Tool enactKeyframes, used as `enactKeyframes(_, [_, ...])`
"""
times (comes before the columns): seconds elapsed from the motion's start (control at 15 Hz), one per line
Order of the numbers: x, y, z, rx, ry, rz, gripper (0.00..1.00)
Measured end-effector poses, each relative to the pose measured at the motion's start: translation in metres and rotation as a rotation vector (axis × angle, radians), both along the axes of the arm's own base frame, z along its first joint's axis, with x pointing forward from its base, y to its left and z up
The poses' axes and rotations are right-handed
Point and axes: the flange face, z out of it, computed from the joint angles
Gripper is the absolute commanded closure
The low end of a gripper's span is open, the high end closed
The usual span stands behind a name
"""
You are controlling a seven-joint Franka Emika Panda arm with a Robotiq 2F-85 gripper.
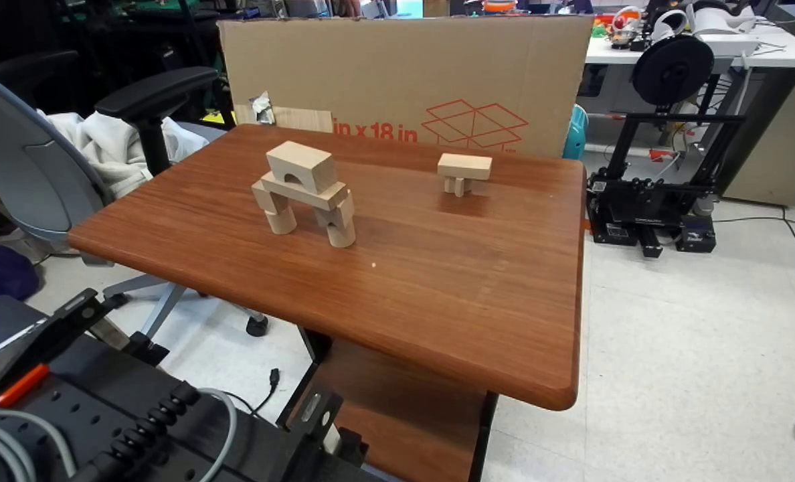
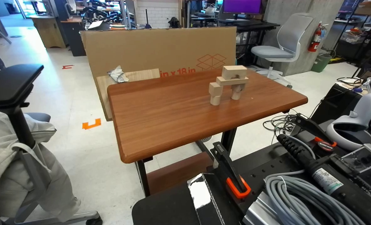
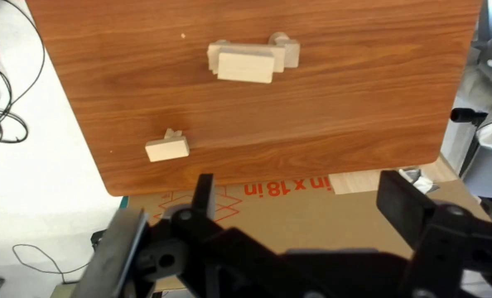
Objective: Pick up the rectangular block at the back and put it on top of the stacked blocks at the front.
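The rectangular block [image 1: 464,165] is a pale wooden bar lying across small wooden supports near the table's back edge in an exterior view. It also shows in the wrist view [image 3: 167,149], at lower left. In an exterior view it does not show. The stacked blocks [image 1: 304,175] form an arch nearer the middle: two legs on round feet, a crosspiece, and a notched block on top. They stand upright in both exterior views [image 2: 232,80] and in the wrist view [image 3: 246,66]. My gripper [image 3: 300,194] is open and empty, apart from all blocks, and outside both exterior views.
The brown table [image 1: 451,281] carries the blocks. A large cardboard sheet [image 1: 384,73] stands upright along its back edge, with a light wooden board [image 2: 143,75] and crumpled foil [image 2: 118,75] by it. An office chair [image 1: 29,154] stands beside the table.
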Motion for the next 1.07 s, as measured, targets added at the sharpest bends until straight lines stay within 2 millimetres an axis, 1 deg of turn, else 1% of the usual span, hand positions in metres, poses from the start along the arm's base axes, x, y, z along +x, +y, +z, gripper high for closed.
enactKeyframes(0.2, [0.026, -0.046, -0.012, -0.006, -0.02, 0.008, 0.0])
enactKeyframes(0.27, [0.033, -0.057, -0.018, -0.012, -0.024, 0.012, 0.0])
enactKeyframes(0.4, [0.043, -0.073, -0.033, -0.024, -0.026, 0.023, 0.0])
enactKeyframes(0.6, [0.059, -0.083, -0.064, -0.04, -0.029, 0.031, 0.0])
enactKeyframes(0.87, [0.076, -0.092, -0.112, -0.052, -0.018, 0.027, 0.0])
enactKeyframes(1.07, [0.088, -0.103, -0.145, -0.054, 0.006, 0.024, 0.0])
